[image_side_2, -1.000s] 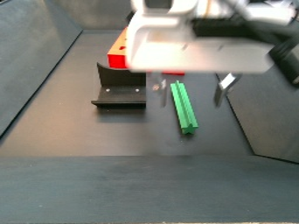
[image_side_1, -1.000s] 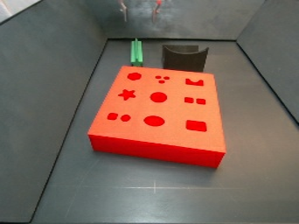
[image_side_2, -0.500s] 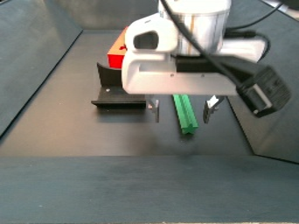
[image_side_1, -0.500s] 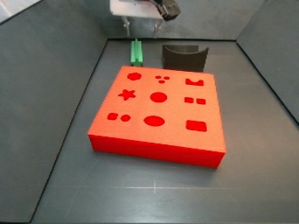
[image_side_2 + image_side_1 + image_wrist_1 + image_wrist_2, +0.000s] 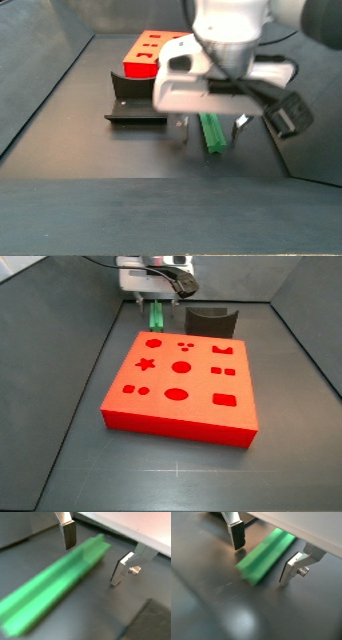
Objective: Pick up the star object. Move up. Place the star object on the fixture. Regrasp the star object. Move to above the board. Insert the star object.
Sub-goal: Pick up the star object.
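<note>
While the star object [image 5: 210, 134] lies flat on the dark floor, the gripper [image 5: 209, 124] straddles it with fingers [image 5: 67, 534] spread, not touching. Beyond sit the fixture [image 5: 135, 104] and, farther, the board [image 5: 151, 52].

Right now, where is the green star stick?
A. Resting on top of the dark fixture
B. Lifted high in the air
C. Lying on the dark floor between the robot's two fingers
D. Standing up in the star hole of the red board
C: in both wrist views the star object lies flat on the floor, with the open gripper straddling it, fingers either side and not yet touching.
</note>
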Motion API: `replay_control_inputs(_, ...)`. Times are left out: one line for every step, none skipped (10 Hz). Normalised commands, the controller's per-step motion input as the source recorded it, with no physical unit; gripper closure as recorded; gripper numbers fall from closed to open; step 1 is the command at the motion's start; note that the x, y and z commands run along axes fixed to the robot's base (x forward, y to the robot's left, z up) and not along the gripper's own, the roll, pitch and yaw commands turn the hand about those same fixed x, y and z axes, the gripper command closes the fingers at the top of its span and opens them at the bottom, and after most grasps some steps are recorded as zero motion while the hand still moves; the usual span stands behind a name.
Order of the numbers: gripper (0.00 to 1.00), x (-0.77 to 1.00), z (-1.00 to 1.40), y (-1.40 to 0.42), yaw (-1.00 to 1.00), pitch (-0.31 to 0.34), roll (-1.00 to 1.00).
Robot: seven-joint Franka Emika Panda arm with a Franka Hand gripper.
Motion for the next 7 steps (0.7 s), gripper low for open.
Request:
replay_control_inputs(0.0, -0.33, 0.16, -0.52, 0.0, -0.354, 0.15)
replay_control_inputs(0.0, -0.16, 0.0, -0.53, 0.0, -0.236, 0.18)
replay_control_inputs(0.0, 0.01, -0.34, -0.41, 0.0, -0.107, 0.24)
replay_control_inputs(0.0, 0.15, -0.52, -0.28, 0.0, -0.076, 0.22)
replay_control_inputs(0.0, 0.0, -0.2, -0.12, 0.0, -0.073, 0.08)
replay_control_inputs(0.0, 0.0, 0.0, 0.0, 0.0, 0.026, 0.0)
replay_control_inputs(0.0, 0.0, 0.0, 0.17, 0.0, -0.041, -0.11)
